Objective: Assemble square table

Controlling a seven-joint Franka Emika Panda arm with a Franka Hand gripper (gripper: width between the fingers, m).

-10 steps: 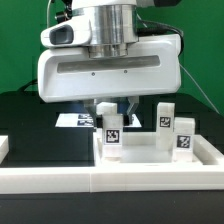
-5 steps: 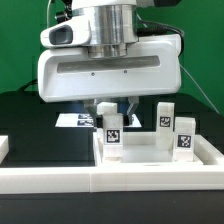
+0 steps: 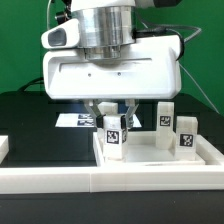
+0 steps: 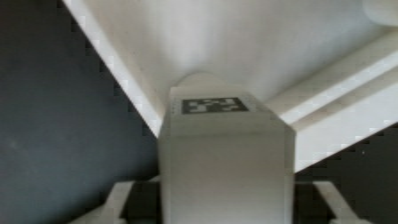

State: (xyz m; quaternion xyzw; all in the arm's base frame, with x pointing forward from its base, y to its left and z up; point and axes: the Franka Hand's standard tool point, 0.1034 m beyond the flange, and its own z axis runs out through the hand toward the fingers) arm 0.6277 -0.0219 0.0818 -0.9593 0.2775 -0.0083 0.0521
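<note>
The end effector [image 3: 113, 112], clenched on a leg block [image 3: 113, 133], has turned in place, probably to carry it toward the square table.

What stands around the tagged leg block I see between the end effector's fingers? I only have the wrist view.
Observer: Two more stand upright toward the exterior view's right of the gripped leg block: a farther leg block and a nearer leg block.
Operator: Anything behind the end effector?
Observer: The marker board lies flat on the black table beyond it.
Operator: And in front?
Observer: A long white rail runs across the foreground.
</note>
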